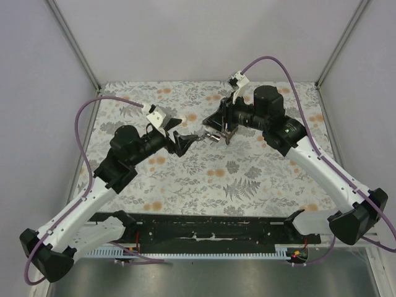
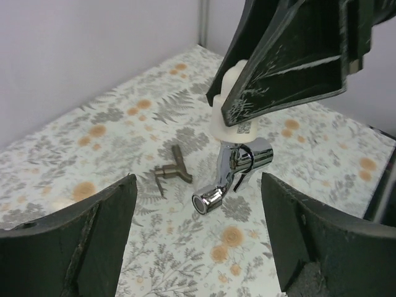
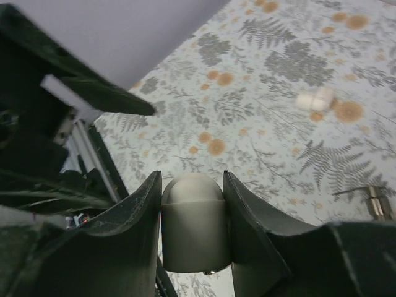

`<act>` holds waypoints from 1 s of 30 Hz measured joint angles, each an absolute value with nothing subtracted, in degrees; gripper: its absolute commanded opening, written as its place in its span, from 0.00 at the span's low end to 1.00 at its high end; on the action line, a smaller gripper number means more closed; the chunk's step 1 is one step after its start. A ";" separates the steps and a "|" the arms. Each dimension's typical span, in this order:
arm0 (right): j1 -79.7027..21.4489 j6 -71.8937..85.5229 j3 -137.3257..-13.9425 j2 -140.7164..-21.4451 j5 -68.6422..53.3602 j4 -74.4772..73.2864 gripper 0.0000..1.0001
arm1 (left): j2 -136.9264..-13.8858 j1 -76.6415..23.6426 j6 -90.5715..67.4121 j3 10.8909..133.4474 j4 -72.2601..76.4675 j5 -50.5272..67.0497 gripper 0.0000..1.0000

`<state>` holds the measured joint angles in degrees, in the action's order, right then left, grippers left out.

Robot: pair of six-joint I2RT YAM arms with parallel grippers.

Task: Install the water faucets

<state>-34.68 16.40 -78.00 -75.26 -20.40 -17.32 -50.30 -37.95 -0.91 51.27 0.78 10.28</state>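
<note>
A small chrome faucet (image 2: 234, 168) hangs spout-down under a white plastic cylinder (image 2: 226, 105), a little above the floral table. My right gripper (image 3: 192, 180) is shut on that white cylinder (image 3: 193, 226); its dark fingers (image 2: 291, 59) fill the top of the left wrist view. In the top view the faucet (image 1: 213, 137) is a bright spot between the two grippers. My left gripper (image 2: 198, 244) is open and empty, its jaws wide on either side just short of the spout. It sits at the table's middle (image 1: 187, 141), facing my right gripper (image 1: 218, 131).
A small bronze T-shaped metal part (image 2: 173, 169) lies on the table under the faucet; it also shows in the right wrist view (image 3: 373, 200). A short white cylinder piece (image 3: 315, 99) lies farther off. A black rail (image 1: 210, 230) runs along the near edge.
</note>
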 measured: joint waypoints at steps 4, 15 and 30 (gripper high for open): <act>-34.70 15.94 -78.15 -75.26 -29.28 -15.00 0.00 | -54.17 -31.70 -4.95 51.27 1.65 23.75 0.86; -34.70 16.75 -80.73 -77.45 -43.16 -10.35 0.00 | -61.23 -29.26 -10.17 51.59 8.97 48.29 0.76; -35.75 17.89 -81.52 -79.70 -38.41 -10.04 0.00 | -61.93 -32.21 -13.26 51.59 7.64 38.37 0.02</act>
